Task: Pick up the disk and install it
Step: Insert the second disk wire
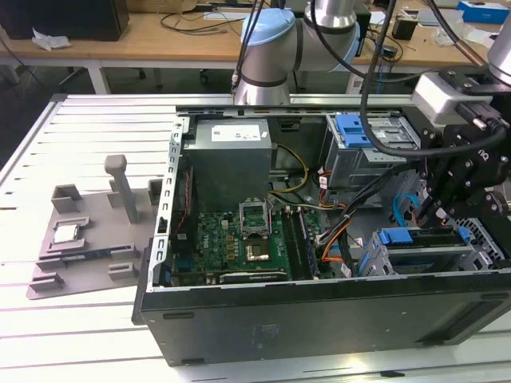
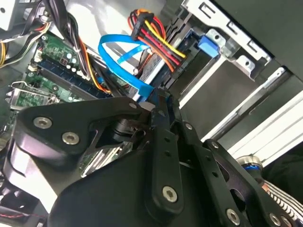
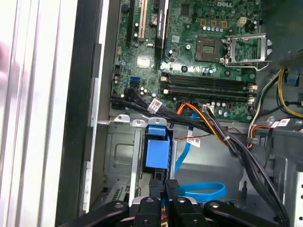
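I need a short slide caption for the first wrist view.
Black robot gripper poised at the blue plastic drive carrier in the open computer case, beside the green motherboard.

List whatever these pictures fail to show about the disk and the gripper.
- Label face of the disk: in the first wrist view the metal drive cage covers it, and the blue bracket end shows.
- Contact between the gripper and the disk: the gripper's own black linkage covers it in both wrist views.
- How deep the disk sits: in the exterior view the near walls of the cage and case hide it.
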Tool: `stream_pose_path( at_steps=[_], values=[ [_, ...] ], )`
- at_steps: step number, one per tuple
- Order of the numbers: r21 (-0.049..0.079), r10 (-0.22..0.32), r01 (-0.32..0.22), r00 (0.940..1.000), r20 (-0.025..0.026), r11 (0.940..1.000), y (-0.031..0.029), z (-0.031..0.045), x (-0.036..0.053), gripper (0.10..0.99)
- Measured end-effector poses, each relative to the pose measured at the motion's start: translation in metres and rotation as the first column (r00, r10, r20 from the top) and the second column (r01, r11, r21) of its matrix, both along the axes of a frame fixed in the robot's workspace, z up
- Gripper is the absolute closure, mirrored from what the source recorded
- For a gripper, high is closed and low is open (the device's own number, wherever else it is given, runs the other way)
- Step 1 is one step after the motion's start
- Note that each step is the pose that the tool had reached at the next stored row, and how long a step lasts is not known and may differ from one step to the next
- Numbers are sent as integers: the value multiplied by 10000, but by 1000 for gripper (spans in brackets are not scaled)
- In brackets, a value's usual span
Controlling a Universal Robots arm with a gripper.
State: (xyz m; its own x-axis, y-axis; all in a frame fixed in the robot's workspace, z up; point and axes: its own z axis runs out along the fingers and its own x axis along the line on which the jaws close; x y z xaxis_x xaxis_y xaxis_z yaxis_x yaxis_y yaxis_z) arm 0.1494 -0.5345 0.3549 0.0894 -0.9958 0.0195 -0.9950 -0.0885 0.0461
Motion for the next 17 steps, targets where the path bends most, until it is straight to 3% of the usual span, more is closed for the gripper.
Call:
stream_pose_path(
  at_steps=[5, 17],
  values=[
    [-30, 4, -4, 10000, -1, 10000, 0, -48, 49, 925],
    [-35, 10, -10, 10000, -1, 10000, 1, -162, 68, 925]
  ],
)
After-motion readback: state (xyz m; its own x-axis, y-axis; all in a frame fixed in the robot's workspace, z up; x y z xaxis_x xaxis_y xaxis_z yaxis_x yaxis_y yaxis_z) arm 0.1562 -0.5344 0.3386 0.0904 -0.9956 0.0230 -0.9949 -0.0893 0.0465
